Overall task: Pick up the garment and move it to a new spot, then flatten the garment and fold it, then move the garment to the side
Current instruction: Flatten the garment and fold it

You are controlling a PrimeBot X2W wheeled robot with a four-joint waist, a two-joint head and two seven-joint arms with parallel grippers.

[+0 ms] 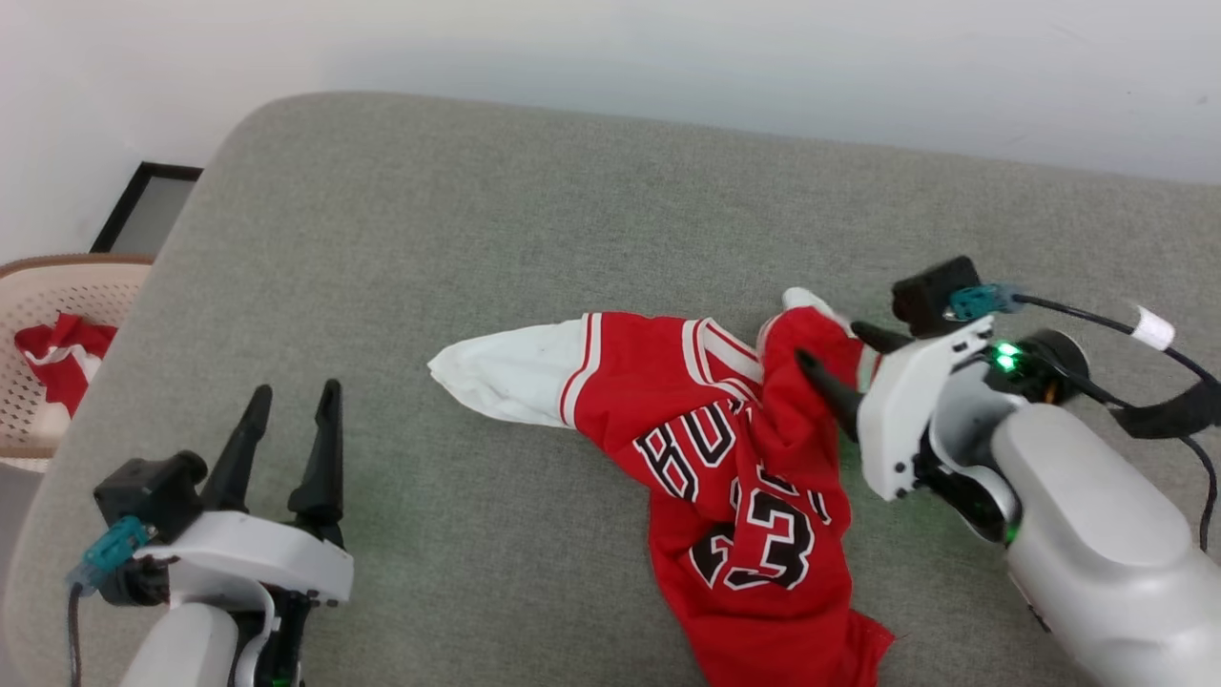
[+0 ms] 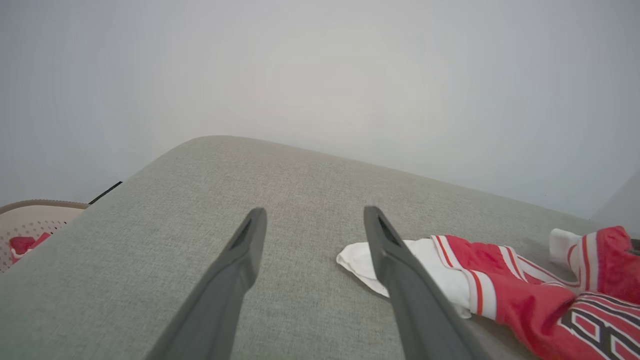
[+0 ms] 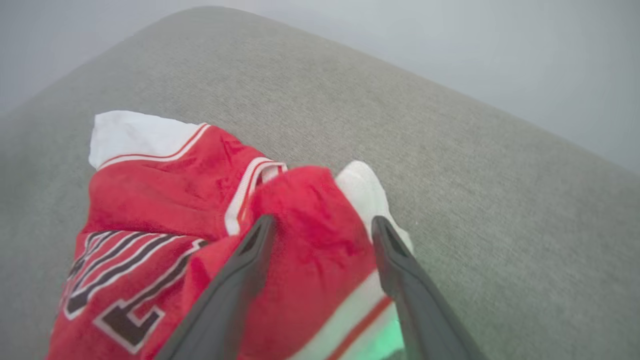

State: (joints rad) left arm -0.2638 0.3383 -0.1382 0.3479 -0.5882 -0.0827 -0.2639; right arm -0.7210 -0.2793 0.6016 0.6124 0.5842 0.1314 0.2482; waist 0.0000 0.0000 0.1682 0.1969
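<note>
The garment point(image 1: 725, 448) lies crumpled on the grey cushion point(image 1: 429, 239), a red jersey with black lettering and the number 23. One white sleeve point(image 1: 506, 372) stretches out to the left. My right gripper point(image 1: 828, 341) is at the garment's upper right end. It stands open, with a raised red fold point(image 3: 310, 235) lying between its fingers. The second white sleeve point(image 3: 365, 195) peeks out just beyond the fingertips. My left gripper point(image 1: 297, 388) is open over bare cushion at the lower left, well clear of the cloth. In the left wrist view the garment point(image 2: 525, 295) lies to the right of the left gripper point(image 2: 315, 212).
A pale perforated basket point(image 1: 48, 286) holding red and white cloth point(image 1: 57, 353) stands off the cushion's left edge. A dark-framed panel point(image 1: 143, 205) leans against the white wall behind it. The cushion's rounded far edge meets the wall. Bare cushion stretches across the left and back.
</note>
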